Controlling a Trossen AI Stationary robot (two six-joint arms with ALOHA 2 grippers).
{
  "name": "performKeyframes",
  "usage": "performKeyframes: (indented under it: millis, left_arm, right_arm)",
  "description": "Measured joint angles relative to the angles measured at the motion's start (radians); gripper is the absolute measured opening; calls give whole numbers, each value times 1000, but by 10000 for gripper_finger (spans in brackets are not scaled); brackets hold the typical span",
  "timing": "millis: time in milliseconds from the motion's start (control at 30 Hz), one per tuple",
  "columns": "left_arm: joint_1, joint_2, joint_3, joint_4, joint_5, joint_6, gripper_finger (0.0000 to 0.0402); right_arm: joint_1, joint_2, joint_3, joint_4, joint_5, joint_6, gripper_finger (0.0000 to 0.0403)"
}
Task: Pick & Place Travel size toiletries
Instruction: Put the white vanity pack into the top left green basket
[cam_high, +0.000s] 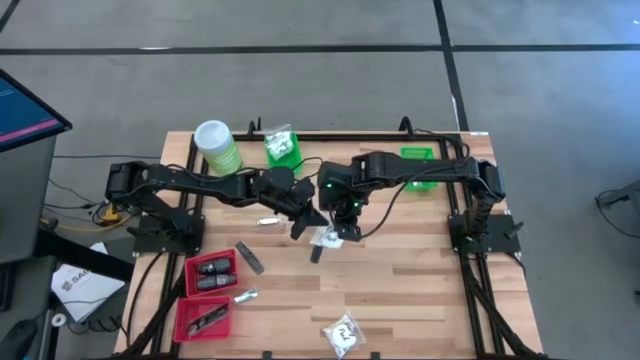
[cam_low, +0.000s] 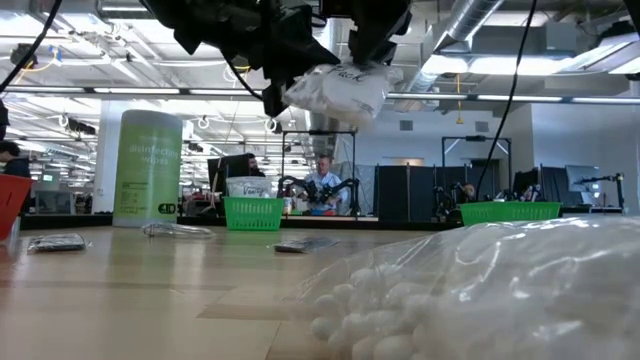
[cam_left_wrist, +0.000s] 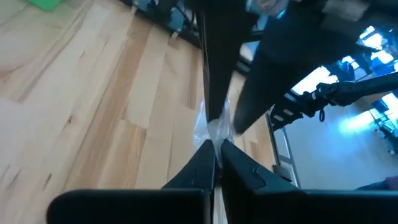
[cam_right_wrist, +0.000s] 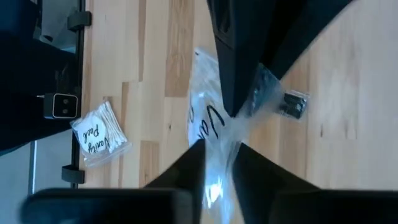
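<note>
Closest to the low camera I see a clear bag of white swabs (cam_low: 480, 290) lying on the bench (cam_high: 400, 290), near its front edge. Mid-bench, both arms meet over one crinkly white packet (cam_low: 335, 92) held up in the air, clear of the wood. Left gripper (cam_left_wrist: 216, 146): jaws pressed together, pinching the packet's thin edge. Right gripper (cam_right_wrist: 217, 149): jaws slightly apart with the packet's plastic between them, black lettering showing; I cannot tell how firmly they bear on it. From above, the two grippers are almost touching, left gripper (cam_high: 300, 225) just beside the right gripper (cam_high: 345, 232). Other toiletries lie on the bench: a dark stick (cam_high: 249, 257), a silvery sachet (cam_high: 245, 296), and more pieces in the red baskets (cam_high: 205, 295) at front left. A green canister (cam_high: 216, 145) stands at the back left.
</note>
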Motion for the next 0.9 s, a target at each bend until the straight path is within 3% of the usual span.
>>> performKeyframes:
  millis: [233, 400, 600, 767, 900]
  left_arm:
    - [15, -21, 0, -83, -85, 4, 1]
    - [79, -84, -23, -107, -287, 30, 1]
    - [247, -153, -38, -150, -494, 101, 1]
    - [417, -163, -42, -202, -580, 110, 0]
    - [511, -163, -97, -165, -585, 99, 0]
  right_arm:
    - [-35, 0, 122, -153, 1, -41, 177]
    - [-77, -1, 247, -252, 0, -43, 226]
    - [-118, -2, 389, -293, 0, -36, 239]
    - [-126, -2, 459, -332, -1, -27, 239]
    - [-120, -2, 464, -355, -3, -26, 238]
